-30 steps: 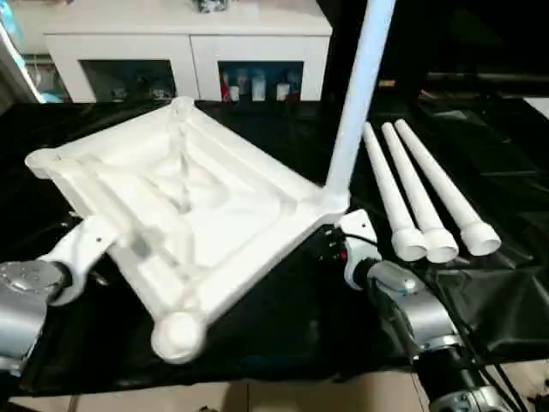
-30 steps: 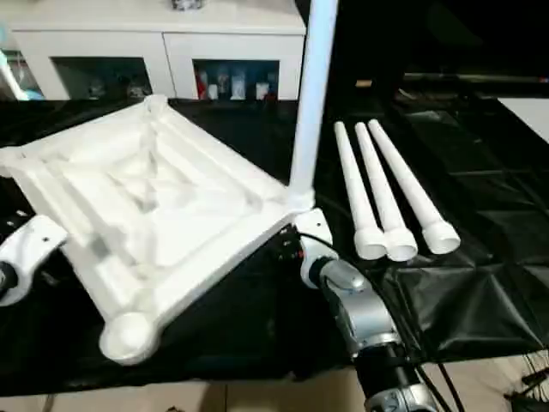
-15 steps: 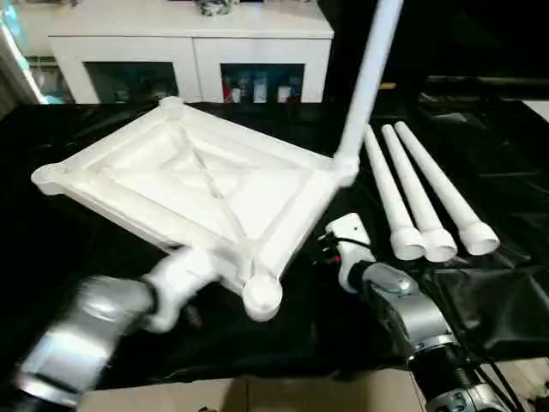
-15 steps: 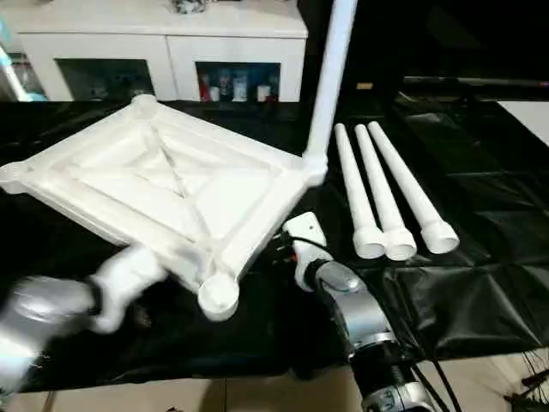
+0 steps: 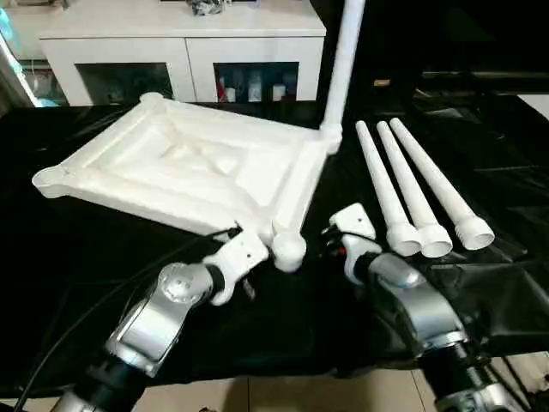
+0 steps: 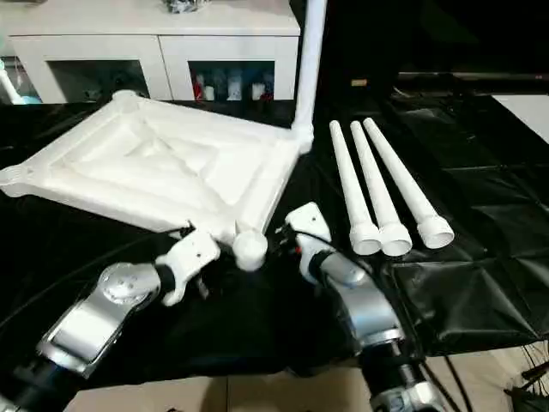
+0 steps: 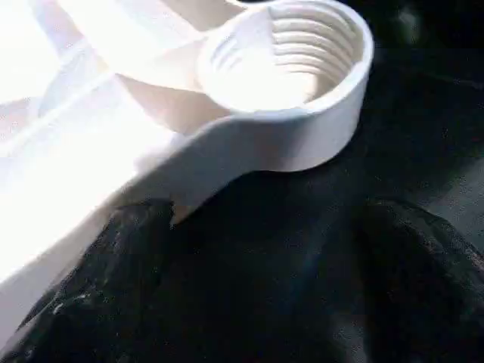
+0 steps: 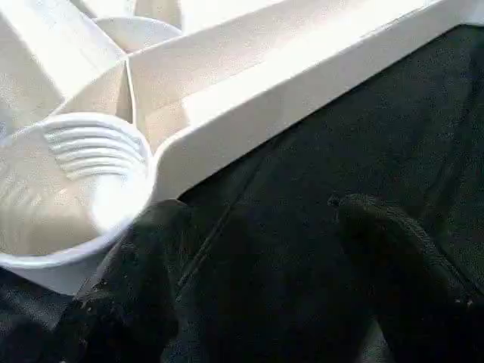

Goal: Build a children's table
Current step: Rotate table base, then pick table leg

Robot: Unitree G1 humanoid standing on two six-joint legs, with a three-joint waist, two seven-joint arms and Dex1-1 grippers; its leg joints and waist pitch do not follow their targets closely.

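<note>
Black-sheeted table (image 5: 77, 283): near edge strip in front of the upside-down table top (image 5: 197, 167) is bare, save for both forearms. Left gripper (image 7: 257, 287) and right gripper (image 8: 257, 280) flank the near corner socket (image 5: 289, 250), fingers spread; the socket blocks the gap between them. One fitted leg (image 5: 340, 64) rises at the far right corner. Three loose legs (image 5: 418, 189) bar the right side; beyond them, bare sheet toward the right edge.
</note>
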